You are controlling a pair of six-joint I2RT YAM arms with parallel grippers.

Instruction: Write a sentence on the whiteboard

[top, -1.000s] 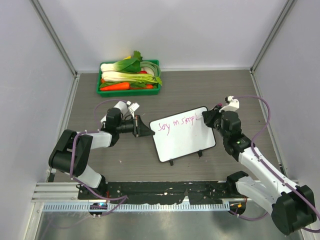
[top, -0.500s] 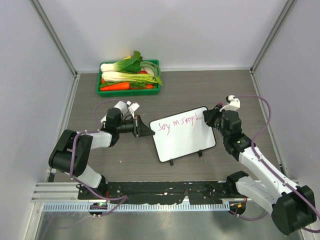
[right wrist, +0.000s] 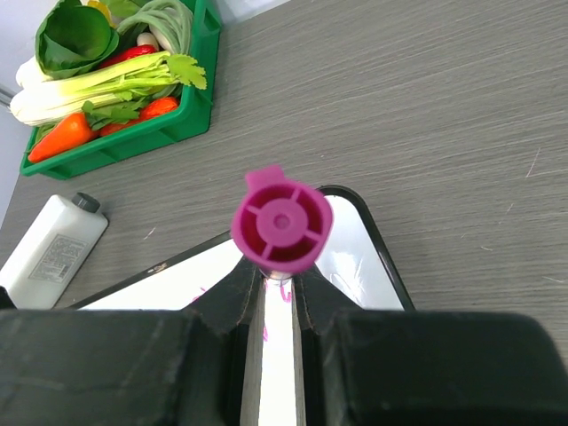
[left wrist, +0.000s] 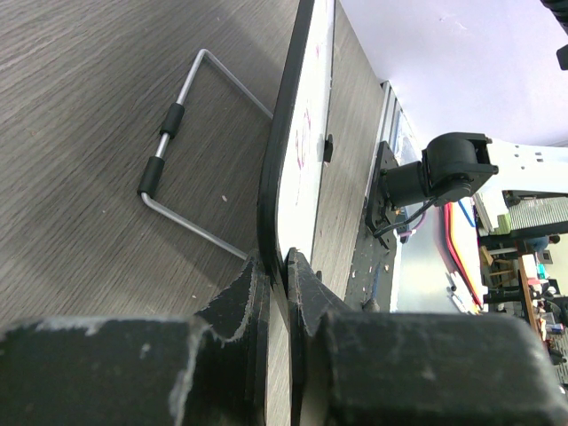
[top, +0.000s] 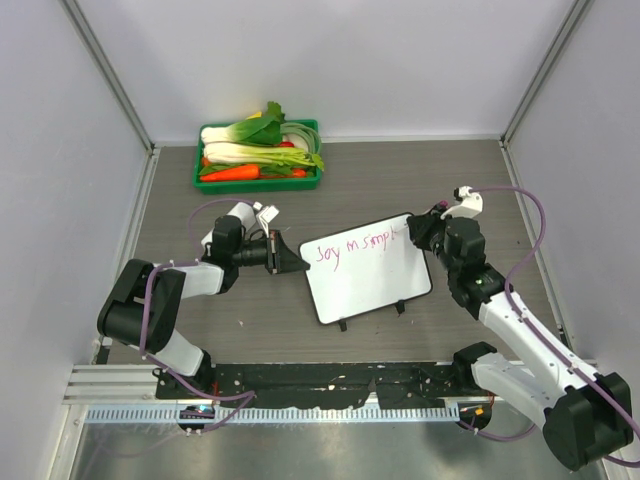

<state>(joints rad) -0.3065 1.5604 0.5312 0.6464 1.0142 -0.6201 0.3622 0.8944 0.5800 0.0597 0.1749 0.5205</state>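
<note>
The whiteboard [top: 365, 275] stands tilted on its feet at the middle of the table. Pink words of the sentence [top: 355, 246] run along its top edge. My left gripper [top: 291, 258] is shut on the board's left edge; in the left wrist view the thin dark edge [left wrist: 286, 151] runs between the fingers of the left gripper [left wrist: 280, 264]. My right gripper [top: 418, 234] is at the board's upper right corner, shut on a magenta marker [right wrist: 282, 222]. The marker points down at the whiteboard [right wrist: 359, 253], and its tip is hidden behind its own end.
A green tray [top: 260, 186] of vegetables sits at the back left, also seen as a green tray [right wrist: 191, 115] in the right wrist view. The board's wire stand [left wrist: 169, 133] rests on the wooden table behind it. Grey walls close in both sides.
My right gripper with the marker has shifted slightly right and away along the board's top line. The left gripper and the board have not moved.
</note>
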